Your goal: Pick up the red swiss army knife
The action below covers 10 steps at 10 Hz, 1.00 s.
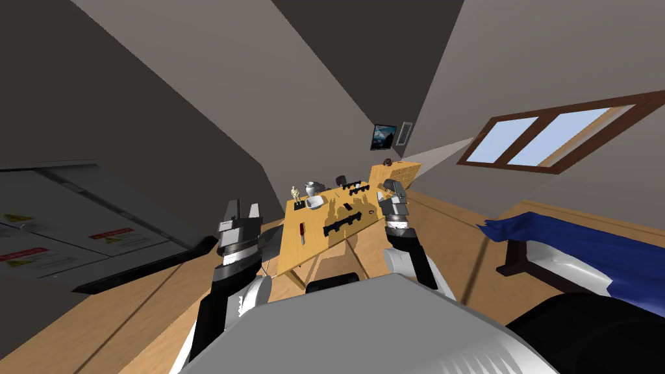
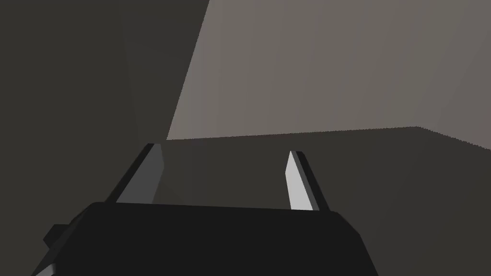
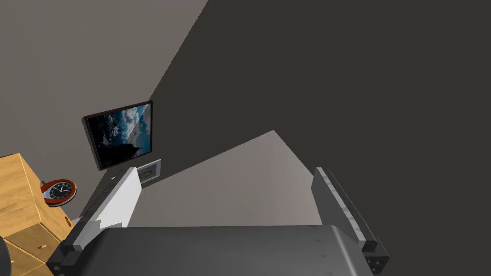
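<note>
The red swiss army knife (image 1: 302, 231) lies flat on the near left part of a wooden table (image 1: 295, 250), a small dark red bar. My left gripper (image 1: 243, 209) is raised to the left of the table's edge, off the knife's left side. Its fingers (image 2: 154, 167) stand open with nothing between them. My right gripper (image 1: 394, 188) hangs over the table's far right end, well away from the knife. It is open and empty too, as its fingers (image 3: 120, 201) show in the right wrist view.
On the table also stand a small figurine (image 1: 296, 193), a white jar (image 1: 311, 188), a white bowl (image 1: 315, 203) and several black items (image 1: 342, 224). A wooden dresser (image 1: 397, 173) with a clock (image 1: 388, 162) sits beyond. A bed with a blue blanket (image 1: 571, 240) is on the right.
</note>
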{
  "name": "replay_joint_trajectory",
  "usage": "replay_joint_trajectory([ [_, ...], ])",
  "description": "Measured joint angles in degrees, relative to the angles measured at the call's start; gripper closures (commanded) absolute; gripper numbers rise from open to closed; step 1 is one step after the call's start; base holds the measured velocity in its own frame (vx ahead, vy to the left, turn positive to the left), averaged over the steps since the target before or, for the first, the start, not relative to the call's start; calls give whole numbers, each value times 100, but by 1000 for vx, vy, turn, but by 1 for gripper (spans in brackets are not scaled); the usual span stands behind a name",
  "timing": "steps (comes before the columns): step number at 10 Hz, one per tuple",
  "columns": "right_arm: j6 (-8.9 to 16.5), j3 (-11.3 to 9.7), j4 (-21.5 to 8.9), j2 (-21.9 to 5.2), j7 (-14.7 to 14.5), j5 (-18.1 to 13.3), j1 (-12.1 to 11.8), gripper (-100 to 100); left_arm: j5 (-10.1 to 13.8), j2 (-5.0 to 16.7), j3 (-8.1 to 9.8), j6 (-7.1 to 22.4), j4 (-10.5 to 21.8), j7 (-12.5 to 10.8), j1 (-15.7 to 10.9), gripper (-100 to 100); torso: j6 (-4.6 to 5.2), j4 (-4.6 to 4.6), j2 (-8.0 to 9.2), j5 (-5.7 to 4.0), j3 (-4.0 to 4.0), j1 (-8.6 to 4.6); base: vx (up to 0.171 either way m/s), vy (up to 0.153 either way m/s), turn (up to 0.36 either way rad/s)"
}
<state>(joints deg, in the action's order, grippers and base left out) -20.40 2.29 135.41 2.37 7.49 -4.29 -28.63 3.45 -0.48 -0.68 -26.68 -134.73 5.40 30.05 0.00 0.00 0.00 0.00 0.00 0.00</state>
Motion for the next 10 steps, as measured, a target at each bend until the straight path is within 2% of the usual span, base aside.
replay_joint_trajectory([
  [4, 0, 0, 0, 0, 0, 0, 1, 0, 158, 545, 26, 162, 168, -182, 110, -100, 2, 6, 26, 2, 15, 8, -60, 12, -151],
  [7, 0, 0, 0, 0, 0, 0, 1, 0, 355, 896, 121, 462, 422, -383, 122, -100, 1, 6, 27, 2, 15, 7, -70, 8, -214],
  [10, 0, 0, 0, 0, 0, 0, 1, 0, 528, 1140, 121, 839, 763, -522, 164, -100, 1, 7, 29, 3, 17, 11, -76, 13, -276],
])
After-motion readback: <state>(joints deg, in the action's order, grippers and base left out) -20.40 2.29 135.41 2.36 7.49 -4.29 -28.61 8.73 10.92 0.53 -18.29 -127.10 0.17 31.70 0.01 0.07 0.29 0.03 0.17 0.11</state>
